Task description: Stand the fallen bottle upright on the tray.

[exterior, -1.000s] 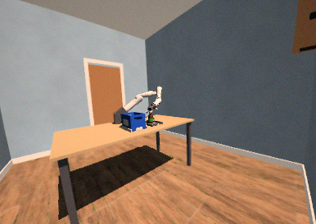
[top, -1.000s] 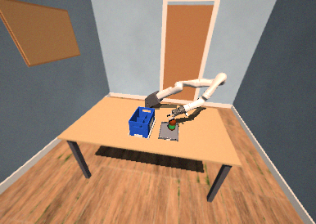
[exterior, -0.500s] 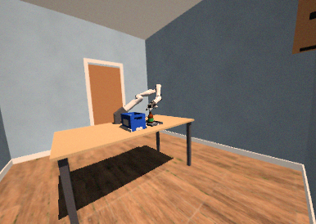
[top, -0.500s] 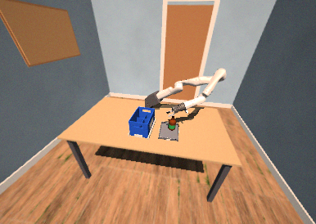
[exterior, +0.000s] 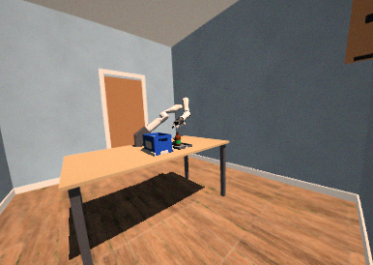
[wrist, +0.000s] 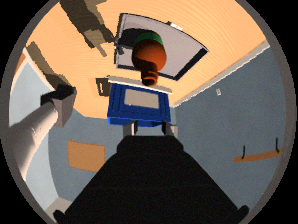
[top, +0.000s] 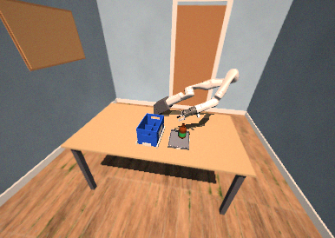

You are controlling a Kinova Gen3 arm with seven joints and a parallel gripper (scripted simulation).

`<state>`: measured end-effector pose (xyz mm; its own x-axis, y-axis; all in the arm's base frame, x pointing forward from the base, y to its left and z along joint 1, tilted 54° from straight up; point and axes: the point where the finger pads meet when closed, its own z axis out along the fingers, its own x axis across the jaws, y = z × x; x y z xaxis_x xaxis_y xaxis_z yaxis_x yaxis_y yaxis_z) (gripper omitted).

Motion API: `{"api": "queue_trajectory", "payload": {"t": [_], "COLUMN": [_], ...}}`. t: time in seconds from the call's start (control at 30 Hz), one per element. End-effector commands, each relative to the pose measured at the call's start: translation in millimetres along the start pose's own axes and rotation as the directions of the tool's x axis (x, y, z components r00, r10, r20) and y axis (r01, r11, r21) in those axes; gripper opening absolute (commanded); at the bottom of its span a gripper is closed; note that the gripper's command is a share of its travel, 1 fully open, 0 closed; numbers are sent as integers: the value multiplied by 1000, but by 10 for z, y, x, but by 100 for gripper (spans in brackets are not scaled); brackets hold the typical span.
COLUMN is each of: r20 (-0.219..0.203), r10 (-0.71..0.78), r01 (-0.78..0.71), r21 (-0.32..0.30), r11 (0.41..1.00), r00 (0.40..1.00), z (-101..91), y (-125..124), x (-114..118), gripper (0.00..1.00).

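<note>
In the top view, 1 blue crate sits level on the wooden table, with its compartments facing up. Just beside it, apart, lies 1 gray tray, flat on the same table. The bottle, brown with 1 green band, stands upright on the tray, nearer the side away from the crate. The gripper is above the bottle's neck and apart from it, at the end of the white arm, which bends up and over from its dark base behind the crate.

In the exterior view, the bottle is upright just to the right of the crate as pictured, its foot on the tray. The gripper hangs over it, with a gap between. Both crate and tray rest level on the table, held by nothing.

In the wrist view, the 2 fingers are spread wide, with nothing between them. The bottle's neck points toward the camera, beyond the fingertips; its green band shows against the tray. The crate's blue wall shows behind the fingers.
</note>
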<state>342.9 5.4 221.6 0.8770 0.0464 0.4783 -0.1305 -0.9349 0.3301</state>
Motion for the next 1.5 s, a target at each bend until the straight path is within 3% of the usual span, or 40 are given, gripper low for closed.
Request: {"api": "queue_trajectory", "payload": {"t": [0.0, 1.03, 1.07, 1.47], "r20": [-18, -18, -18, -18], "r10": [-28, -28, -28, -28], "r01": [28, 28, 28, 28], "r21": [22, 22, 22, 22], "r11": [999, 999, 999, 999], "r00": [999, 999, 999, 999], "z": [-72, -136, -136, -136], "y": [-68, 121, 121, 121], "x": [6, 10, 10, 10], "gripper": [100, 100, 0, 0]}}
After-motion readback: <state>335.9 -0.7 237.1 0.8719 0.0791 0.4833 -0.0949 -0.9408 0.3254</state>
